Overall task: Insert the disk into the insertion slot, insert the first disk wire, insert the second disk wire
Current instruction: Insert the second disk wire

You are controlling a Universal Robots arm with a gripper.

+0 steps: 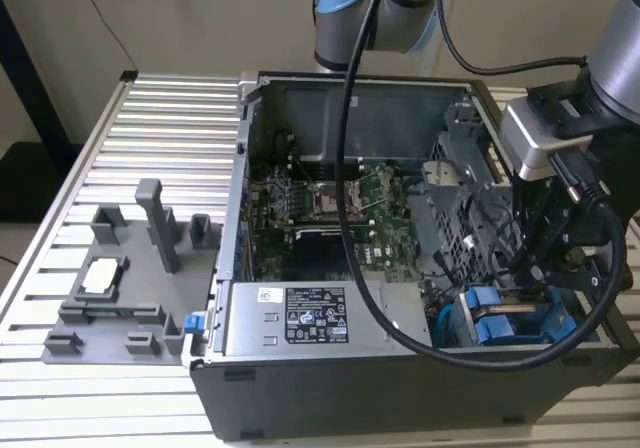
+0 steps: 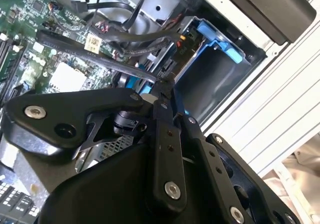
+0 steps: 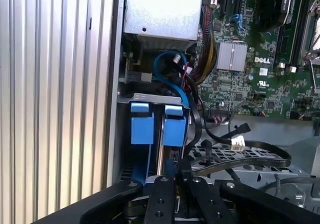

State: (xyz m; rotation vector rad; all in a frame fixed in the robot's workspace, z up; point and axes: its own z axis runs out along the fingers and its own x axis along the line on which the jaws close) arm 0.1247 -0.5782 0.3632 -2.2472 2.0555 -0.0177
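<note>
The disk sits in the insertion slot (image 1: 530,340) at the PC case's corner nearest the exterior view's right. Its blue carrier tabs (image 1: 490,316) (image 3: 142,126) (image 2: 220,39) stick up out of the grey bay, with a thin silver edge of the disk (image 3: 161,144) between them. My gripper (image 1: 527,268) (image 2: 162,86) (image 3: 170,173) reaches down right at that edge with its fingertips drawn together. They pinch the end of a black wire. This black wire with a label loops away from the fingers. A blue cable (image 3: 170,79) loops behind the tabs.
A silver power-supply box (image 1: 300,318) lies along the case's front wall, with the green motherboard (image 1: 320,208) behind it. A perforated metal cage (image 1: 450,198) stands just beyond the bay. A grey fixture (image 1: 120,278) rests on the ribbed table (image 1: 150,118) at the exterior view's left.
</note>
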